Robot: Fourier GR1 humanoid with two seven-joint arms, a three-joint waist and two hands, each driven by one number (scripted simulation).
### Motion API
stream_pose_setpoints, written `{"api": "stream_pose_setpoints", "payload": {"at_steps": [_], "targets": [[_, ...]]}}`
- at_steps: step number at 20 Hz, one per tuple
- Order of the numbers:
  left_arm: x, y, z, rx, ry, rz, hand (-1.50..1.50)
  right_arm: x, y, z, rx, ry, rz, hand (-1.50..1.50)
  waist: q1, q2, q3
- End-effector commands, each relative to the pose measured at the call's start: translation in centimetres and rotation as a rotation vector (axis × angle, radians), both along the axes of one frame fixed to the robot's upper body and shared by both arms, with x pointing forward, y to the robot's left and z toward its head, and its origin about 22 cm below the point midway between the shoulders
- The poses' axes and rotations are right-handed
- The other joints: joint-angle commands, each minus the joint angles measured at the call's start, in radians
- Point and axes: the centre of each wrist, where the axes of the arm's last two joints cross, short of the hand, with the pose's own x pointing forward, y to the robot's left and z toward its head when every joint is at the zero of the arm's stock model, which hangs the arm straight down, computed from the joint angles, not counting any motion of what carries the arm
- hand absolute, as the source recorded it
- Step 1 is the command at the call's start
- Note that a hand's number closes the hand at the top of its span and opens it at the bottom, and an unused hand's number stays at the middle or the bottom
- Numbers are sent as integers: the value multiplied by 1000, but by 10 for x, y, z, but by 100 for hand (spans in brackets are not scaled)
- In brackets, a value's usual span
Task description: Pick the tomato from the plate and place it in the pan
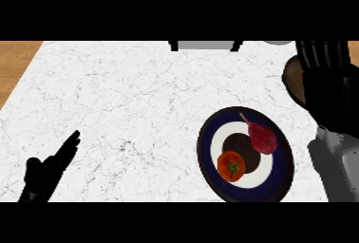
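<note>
An orange-red tomato (pixel 231 166) with a green stem lies on the lower part of a round plate (pixel 208 153) with a dark blue rim, a white ring and a dark centre. My right hand (pixel 324 71) is up at the far right, well beyond the plate, fingers straight and holding nothing. It covers most of a dark brown pan (pixel 292 81), of which only the left edge shows. My left hand (pixel 48 172) rests open at the lower left, far from the plate.
A dark red pear-shaped fruit (pixel 263 137) lies on the plate's upper right, just above the tomato. A grey object (pixel 204 45) stands at the counter's far edge. Wooden floor (pixel 15 61) shows past the counter's left side.
</note>
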Motion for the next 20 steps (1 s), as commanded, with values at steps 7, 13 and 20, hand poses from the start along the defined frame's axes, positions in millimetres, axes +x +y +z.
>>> {"api": "stream_pose_setpoints", "payload": {"at_steps": [7, 13, 20], "targets": [[46, -84, 47, -221, -424, -60, 0, -19, -46, -26, -477, -8, 71, 150, -66, -13, -5], [26, -107, 36, -247, -466, -69, 0, -88, -110, -124, -315, 42, 265, -150, -23, -2, 0], [37, -136, 48, -246, -459, -96, 0, -73, -118, -103, -591, -81, 179, -150, -14, -2, -2]]}}
